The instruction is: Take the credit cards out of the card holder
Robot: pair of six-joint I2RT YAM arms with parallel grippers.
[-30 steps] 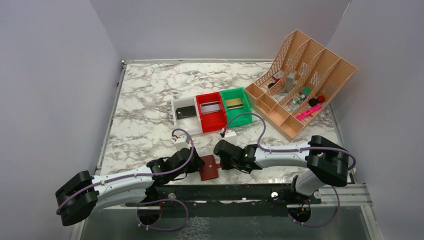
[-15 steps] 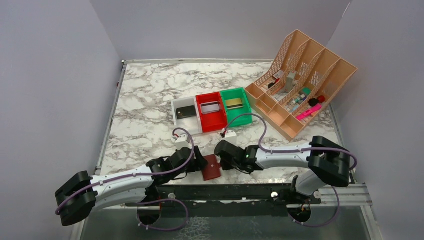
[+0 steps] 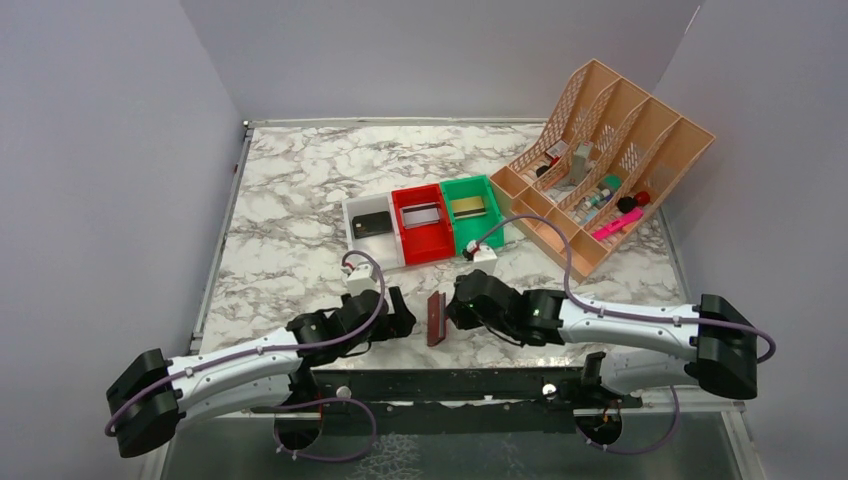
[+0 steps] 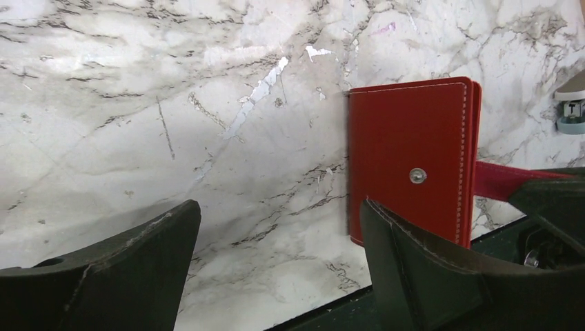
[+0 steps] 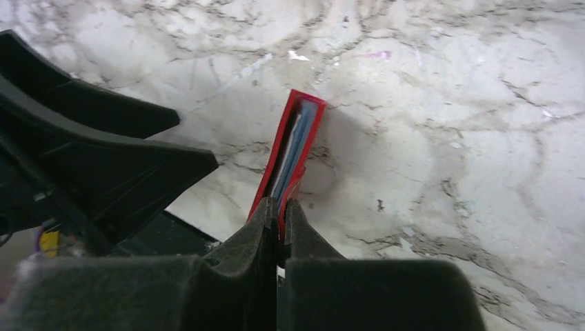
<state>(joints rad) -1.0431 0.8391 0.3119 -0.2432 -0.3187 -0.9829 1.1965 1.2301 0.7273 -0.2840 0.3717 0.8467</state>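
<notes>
The dark-red card holder (image 3: 435, 318) stands on edge near the table's front, folded shut, with a light-blue lining showing at its far edge (image 5: 293, 148). My right gripper (image 3: 456, 311) is shut on its red strap. My left gripper (image 3: 402, 320) is open just left of the holder; its snap-button face (image 4: 407, 172) lies beyond the right finger (image 4: 414, 262), with nothing between the fingers. Three credit cards lie in bins: a black one (image 3: 372, 224), a grey one (image 3: 422, 215) and a gold one (image 3: 472, 207).
A white bin (image 3: 353, 240), a red bin (image 3: 425, 250) and a green bin (image 3: 482, 241) sit side by side mid-table. A tan slotted organizer (image 3: 600, 190) with small items stands at the back right. A black rail (image 3: 450, 385) runs along the near edge.
The card holder went from lying flat to standing on edge in my right gripper, which rose. My left gripper opened wide and came off the holder.
</notes>
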